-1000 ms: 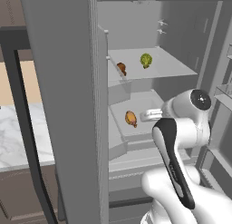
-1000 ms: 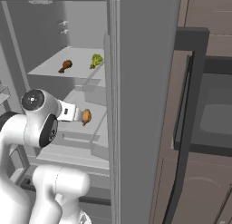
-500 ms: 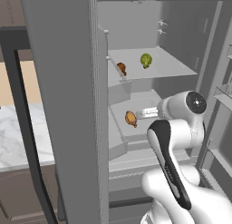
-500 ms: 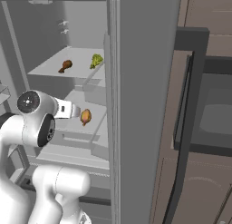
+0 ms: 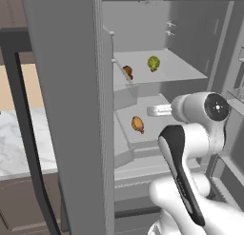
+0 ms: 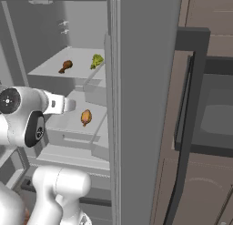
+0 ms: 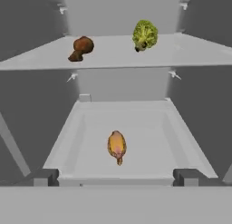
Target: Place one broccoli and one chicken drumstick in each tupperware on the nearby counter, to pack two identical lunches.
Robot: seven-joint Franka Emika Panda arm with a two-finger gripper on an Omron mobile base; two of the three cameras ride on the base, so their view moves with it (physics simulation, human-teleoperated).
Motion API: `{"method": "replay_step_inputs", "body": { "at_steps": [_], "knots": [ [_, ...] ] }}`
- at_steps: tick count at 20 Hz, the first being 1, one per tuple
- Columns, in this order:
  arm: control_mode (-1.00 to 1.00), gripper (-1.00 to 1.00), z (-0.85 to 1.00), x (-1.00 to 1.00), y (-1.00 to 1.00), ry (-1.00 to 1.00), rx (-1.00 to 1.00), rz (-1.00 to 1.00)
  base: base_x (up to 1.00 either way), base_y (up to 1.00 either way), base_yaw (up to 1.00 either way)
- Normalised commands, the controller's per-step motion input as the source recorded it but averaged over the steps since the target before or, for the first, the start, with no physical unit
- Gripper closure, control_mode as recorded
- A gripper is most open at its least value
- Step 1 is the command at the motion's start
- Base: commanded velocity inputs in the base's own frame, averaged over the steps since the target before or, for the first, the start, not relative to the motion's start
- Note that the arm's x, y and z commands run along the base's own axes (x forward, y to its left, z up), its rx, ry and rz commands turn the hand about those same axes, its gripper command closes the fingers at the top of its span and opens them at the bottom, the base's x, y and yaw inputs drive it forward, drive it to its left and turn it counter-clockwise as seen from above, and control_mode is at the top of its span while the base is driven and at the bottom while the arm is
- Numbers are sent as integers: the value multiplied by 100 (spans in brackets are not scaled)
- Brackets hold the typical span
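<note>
Nothing packed yet. I hold the gripper [image 7: 115,177], fingers spread and empty, before the golden chicken drumstick [image 7: 117,146] in the lower fridge tray [image 7: 181,137]; brown drumstick [image 7: 80,48] and broccoli [image 7: 145,35] sit on the shelf [image 7: 190,55] above.

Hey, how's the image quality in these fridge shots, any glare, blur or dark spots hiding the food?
Hand view: even, flat lighting, slightly soft, no glare; the golden drumstick, the brown drumstick and the broccoli are all plain, casting hardly any shadow. Left base view: sharp, but the fridge door blocks much of the interior. Right base view: evenly lit, food small but clear.
</note>
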Motion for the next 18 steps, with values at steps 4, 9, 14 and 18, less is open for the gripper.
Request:
{"method": "replay_step_inputs", "body": {
  "at_steps": [4,9,14,18],
  "knots": [
    [-100,-100,82,-8,-24,0,6,-9,0,0,0],
    [-100,-100,63,0,-18,4,11,-1,0,0,0],
    [-100,-100,34,13,2,0,5,1,0,0,0],
    [-100,-100,9,41,-3,0,0,-16,0,0,0]
  ]
}}
